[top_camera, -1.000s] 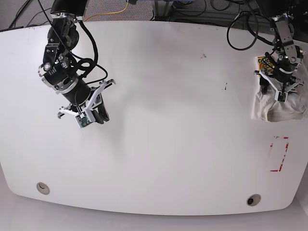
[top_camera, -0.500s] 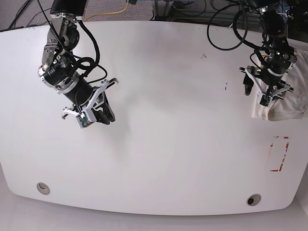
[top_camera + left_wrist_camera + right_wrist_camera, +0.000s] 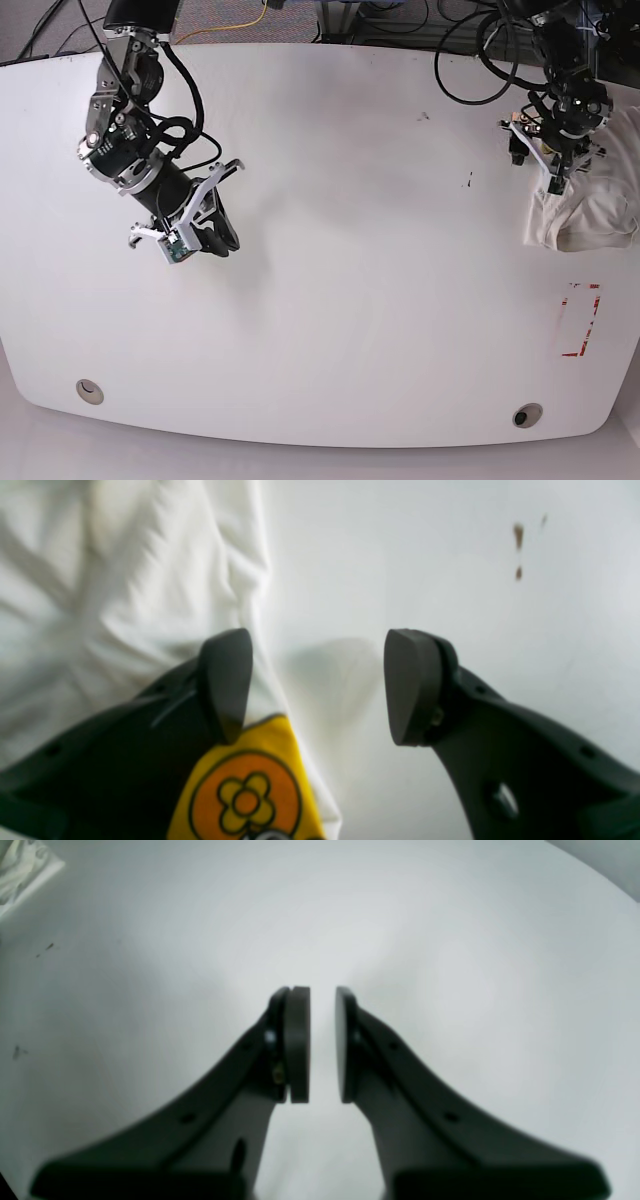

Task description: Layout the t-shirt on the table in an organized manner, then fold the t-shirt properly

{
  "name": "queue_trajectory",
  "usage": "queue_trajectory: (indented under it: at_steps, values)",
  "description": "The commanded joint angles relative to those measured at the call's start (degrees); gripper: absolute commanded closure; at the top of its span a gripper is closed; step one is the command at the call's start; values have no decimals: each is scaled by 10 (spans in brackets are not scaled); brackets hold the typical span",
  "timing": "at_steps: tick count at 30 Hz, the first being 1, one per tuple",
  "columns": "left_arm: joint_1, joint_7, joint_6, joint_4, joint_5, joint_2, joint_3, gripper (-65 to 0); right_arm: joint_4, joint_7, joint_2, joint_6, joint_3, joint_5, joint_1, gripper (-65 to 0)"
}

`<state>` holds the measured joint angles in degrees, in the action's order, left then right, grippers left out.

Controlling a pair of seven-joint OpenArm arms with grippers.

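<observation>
The white t-shirt [image 3: 590,220] lies crumpled at the table's [image 3: 380,300] right edge. In the left wrist view its creased cloth [image 3: 125,580] fills the left half, with a yellow and orange flower print [image 3: 245,790] at the bottom. My left gripper [image 3: 535,168] hovers at the shirt's left border. It is open [image 3: 317,680]: one finger is over the cloth, the other over bare table [image 3: 450,580], and nothing is between them. My right gripper [image 3: 220,240] hangs over the table's left part, far from the shirt. Its pads [image 3: 299,1040] stand a thin gap apart, holding nothing.
Red tape marks [image 3: 582,320] sit near the right front. Two round grommet holes [image 3: 89,390] [image 3: 526,415] lie along the front edge. Dark specks [image 3: 468,181] mark the table left of the shirt. Cables [image 3: 350,25] run behind the back edge.
My left gripper has moved left and toward the back, from above the shirt to its left border. The right gripper has turned and shifted slightly to the right.
</observation>
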<state>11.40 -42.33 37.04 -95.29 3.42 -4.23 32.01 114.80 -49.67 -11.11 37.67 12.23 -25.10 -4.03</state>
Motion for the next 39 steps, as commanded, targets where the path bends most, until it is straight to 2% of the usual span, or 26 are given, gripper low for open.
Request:
queue_trajectory:
  at_steps: [1,5,8,13,21,25,29,34,39]
  values:
    - [-6,10,-2,14,1,-24,22,-385,10,17,-4,13,5,-8,6,-86]
    - [-6,10,12,48,1,-60,24,-385,10,17,-4,18,5,-8,-6,-86]
    - [-6,11,13,61,0,-72,39,-385,10,17,-4,18,5,-10,-9,-86]
    - [-5,11,30,64,0,-76,98,-385,10,17,-4,18,5,-11,-13,-86]
    - [7,9,30,62,0,-75,143,-385,10,17,-4,18,5,-11,-14,-86]
    - [13,6,30,29,0,-72,130,-385,11,17,-5,18,5,-11,-14,-86]
    - [13,5,30,-22,1,-43,93,-385,11,17,-18,18,4,-12,-14,-84]
    - [11,3,30,-92,1,-28,45,-385,11,17,-18,18,3,-12,-14,-84]
    - [-17,-42,30,-131,1,-27,26,-385,11,17,-19,18,3,-12,-14,-84]
